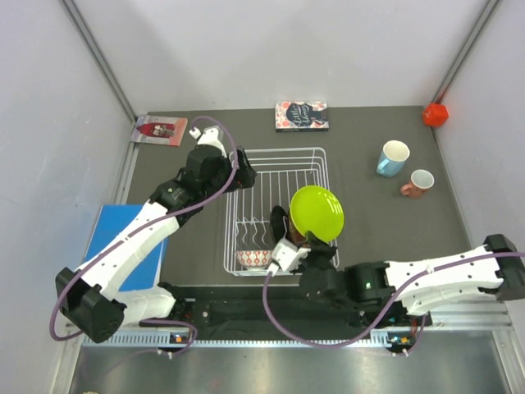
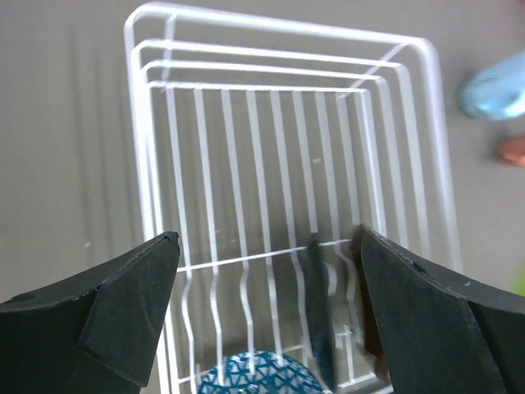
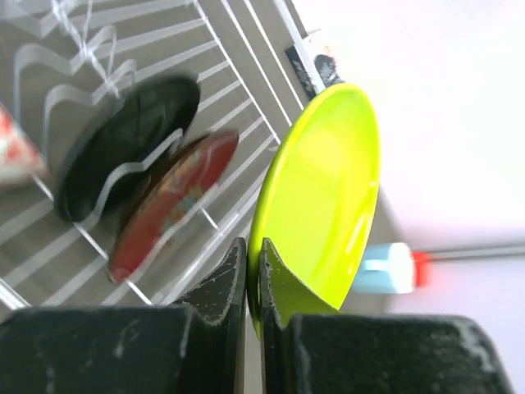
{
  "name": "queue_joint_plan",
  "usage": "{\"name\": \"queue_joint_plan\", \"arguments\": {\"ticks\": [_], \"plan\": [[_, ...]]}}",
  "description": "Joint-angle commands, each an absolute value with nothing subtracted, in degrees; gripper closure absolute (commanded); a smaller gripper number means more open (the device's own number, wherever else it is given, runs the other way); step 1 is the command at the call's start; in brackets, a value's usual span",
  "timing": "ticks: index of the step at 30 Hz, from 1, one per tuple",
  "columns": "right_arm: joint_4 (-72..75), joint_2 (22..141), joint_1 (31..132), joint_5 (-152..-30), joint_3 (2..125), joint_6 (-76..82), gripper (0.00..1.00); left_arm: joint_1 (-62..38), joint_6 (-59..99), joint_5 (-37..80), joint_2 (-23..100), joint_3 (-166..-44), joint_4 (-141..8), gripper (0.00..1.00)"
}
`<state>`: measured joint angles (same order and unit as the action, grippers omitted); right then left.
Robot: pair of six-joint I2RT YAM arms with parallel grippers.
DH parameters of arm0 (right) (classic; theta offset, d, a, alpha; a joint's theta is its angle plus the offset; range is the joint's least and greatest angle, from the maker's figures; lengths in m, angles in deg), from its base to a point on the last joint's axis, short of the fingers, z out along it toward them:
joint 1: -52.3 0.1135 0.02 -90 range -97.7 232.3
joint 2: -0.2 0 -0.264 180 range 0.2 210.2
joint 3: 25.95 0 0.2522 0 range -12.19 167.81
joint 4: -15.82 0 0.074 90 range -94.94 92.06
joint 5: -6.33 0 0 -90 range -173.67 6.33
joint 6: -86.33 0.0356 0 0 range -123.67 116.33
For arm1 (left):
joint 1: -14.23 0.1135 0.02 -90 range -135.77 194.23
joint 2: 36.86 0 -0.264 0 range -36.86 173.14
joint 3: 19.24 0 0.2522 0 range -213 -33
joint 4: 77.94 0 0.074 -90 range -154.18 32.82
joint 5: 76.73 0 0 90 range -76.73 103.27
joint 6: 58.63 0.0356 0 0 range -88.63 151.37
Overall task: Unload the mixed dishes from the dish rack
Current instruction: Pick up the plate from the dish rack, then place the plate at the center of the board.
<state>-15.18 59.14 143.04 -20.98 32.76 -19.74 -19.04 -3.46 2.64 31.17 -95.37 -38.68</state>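
Note:
The white wire dish rack (image 1: 283, 150) stands mid-table. My right gripper (image 1: 297, 246) is shut on the rim of the lime-green plate (image 1: 317, 213) and holds it nearly flat over the rack's near right corner; the right wrist view shows my right gripper (image 3: 253, 254) pinching that plate (image 3: 324, 189). The black plate (image 3: 123, 148) and the red floral plate (image 3: 172, 201) stand in the rack's slots. The patterned bowl (image 1: 254, 259) sits in the near left corner. My left gripper (image 1: 238, 176) is open and empty over the rack's far left side (image 2: 267, 254). The light-blue mug (image 1: 393, 158) and pink mug (image 1: 419, 182) stand on the table at right.
Two books lie along the far edge, one (image 1: 302, 116) behind the rack and one (image 1: 159, 130) at the far left. A red cube (image 1: 435, 114) sits in the far right corner. A flat blue board (image 1: 131, 246) lies under the left arm.

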Motion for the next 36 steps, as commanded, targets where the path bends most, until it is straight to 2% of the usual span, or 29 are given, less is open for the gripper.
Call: {"name": "queue_joint_plan", "arguments": {"ticks": [1,8,16,25,36], "plan": [[-4.3,60.6,147.3,-12.3,30.1,-35.0,1.0,-18.7,0.7,8.9,31.7,-102.5,-38.2,0.04],[3.3,60.0,152.8,-14.1,25.4,-46.9,1.0,-18.5,5.7,25.2,31.5,-106.6,-34.9,0.06],[9.8,62.2,155.7,-16.6,22.1,-58.2,1.0,-18.5,9.7,39.5,29.7,-102.6,-34.9,0.09],[10.1,62.9,156.0,-22.0,24.6,-58.3,1.0,-18.6,11.3,48.1,26.9,-98.1,-37.1,0.14],[6.9,63.0,156.1,-26.7,28.9,-53.2,1.0,-19.0,10.9,51.1,24.5,-92.3,-41.4,0.23]]}}
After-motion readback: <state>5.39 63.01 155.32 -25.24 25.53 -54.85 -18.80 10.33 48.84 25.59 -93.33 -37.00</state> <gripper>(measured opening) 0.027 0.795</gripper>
